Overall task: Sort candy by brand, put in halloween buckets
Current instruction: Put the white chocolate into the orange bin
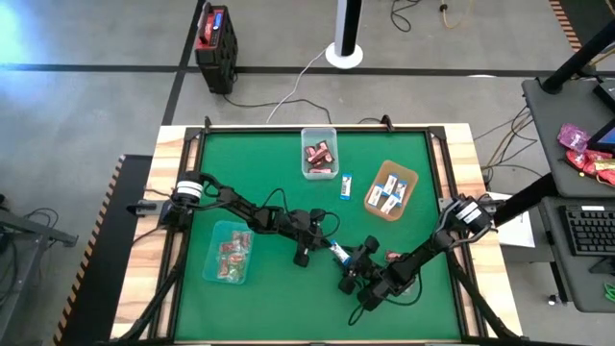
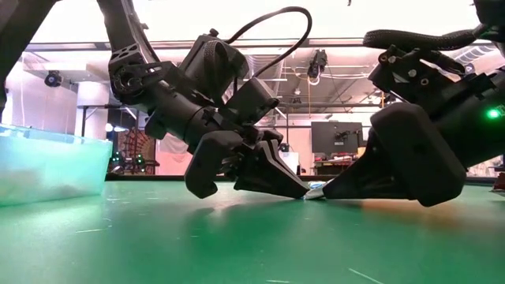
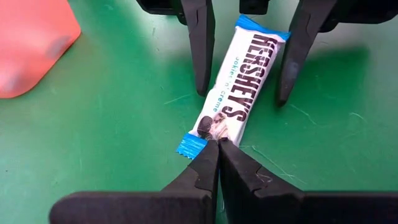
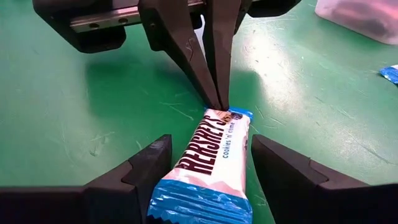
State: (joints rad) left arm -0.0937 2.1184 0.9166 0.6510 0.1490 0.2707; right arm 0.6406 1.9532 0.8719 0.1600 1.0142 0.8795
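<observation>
From above, your green tabletop (image 1: 288,288) is carrying the clear tub (image 1: 319,152), brown tray (image 1: 391,188) and teal tub (image 1: 229,253), with grey floor surrounding it. At table height, a lit workshop is showing behind both arms. Through the wrists, your left pincer (image 3: 217,144), pressed together, is touching the blue-and-white candy (image 4: 208,165) tilted up at one end, while your right pincer (image 4: 208,163) is standing spread around it.
</observation>
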